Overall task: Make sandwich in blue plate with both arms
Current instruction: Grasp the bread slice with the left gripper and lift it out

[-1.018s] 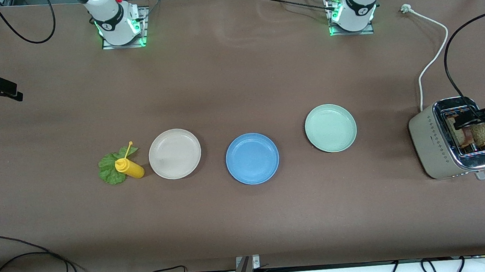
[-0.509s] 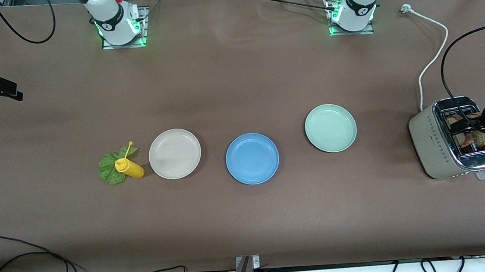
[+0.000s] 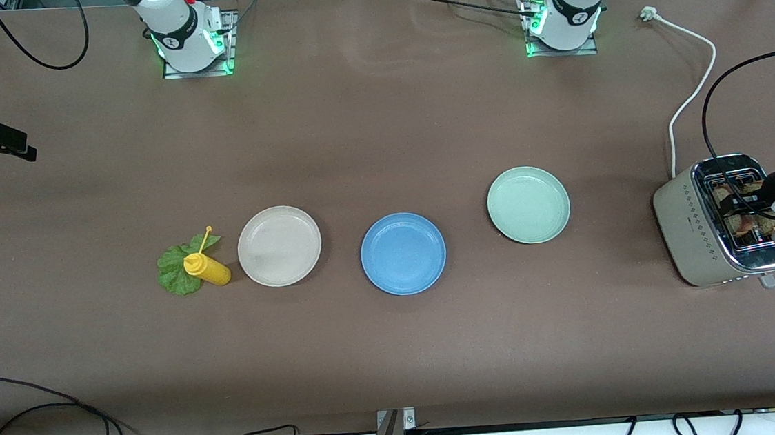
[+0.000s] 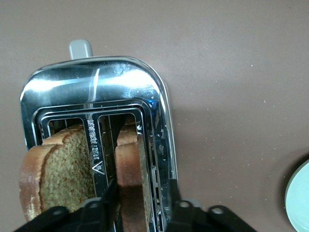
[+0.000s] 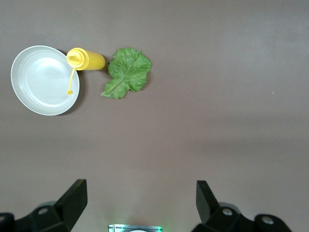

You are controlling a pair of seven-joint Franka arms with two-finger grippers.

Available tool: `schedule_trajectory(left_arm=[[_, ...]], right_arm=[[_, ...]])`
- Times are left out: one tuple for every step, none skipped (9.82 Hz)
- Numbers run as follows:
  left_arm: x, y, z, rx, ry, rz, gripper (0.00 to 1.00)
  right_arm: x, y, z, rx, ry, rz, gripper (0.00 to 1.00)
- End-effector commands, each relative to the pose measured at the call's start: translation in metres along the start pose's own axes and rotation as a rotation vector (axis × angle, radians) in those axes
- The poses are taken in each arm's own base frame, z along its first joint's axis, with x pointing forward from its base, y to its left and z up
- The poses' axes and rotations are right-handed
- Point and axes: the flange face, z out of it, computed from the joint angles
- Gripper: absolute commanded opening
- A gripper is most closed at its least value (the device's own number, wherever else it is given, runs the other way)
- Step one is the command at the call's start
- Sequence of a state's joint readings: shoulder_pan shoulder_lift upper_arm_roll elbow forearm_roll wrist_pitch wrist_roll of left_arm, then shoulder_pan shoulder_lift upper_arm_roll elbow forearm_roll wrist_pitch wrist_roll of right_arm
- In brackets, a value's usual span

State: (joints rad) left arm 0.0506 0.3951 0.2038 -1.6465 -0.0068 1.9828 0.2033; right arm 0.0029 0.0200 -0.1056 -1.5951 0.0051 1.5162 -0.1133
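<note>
change: left gripper (image 4: 137,212) has dropped lower into the toaster (image 3: 700,234) since a second ago.
left gripper: fingers either side of one bread slice (image 4: 130,174); firm clamp cannot be told.
right gripper (image 5: 140,203): waits, fingers apart, over bare table (image 3: 380,128).
blue plate (image 3: 403,253): between beige plate (image 3: 279,245) and green plate (image 3: 528,204).
lettuce (image 3: 174,269): beside yellow bottle (image 3: 207,268).
</note>
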Motion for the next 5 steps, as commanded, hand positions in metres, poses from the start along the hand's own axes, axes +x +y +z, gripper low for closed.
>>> schedule_trajectory(left_arm=[[0.0007,-0.0043,0.0030,0.012,-0.002,0.054,0.05],[0.0011,-0.0043,0.0032,0.012,-0.002,0.054,0.04],[0.0011,-0.0043,0.0032,0.012,-0.002,0.054,0.00],[0.0014,-0.0044,0.0025,0.012,-0.001,0.054,0.00],[0.0010,-0.0065,0.0000,0.013,0.004,0.051,0.00]], right_arm=[[-0.0016,0.0015,-0.0071,0.008,-0.001,-0.005,1.00],[-0.0016,0.0015,-0.0071,0.008,-0.001,-0.005,1.00],[-0.0016,0.0015,-0.0071,0.008,-0.001,-0.005,1.00],[-0.0016,0.0015,-0.0071,0.008,-0.001,-0.005,1.00],[-0.0017,0.0023,-0.0071,0.008,-0.001,-0.004,1.00]])
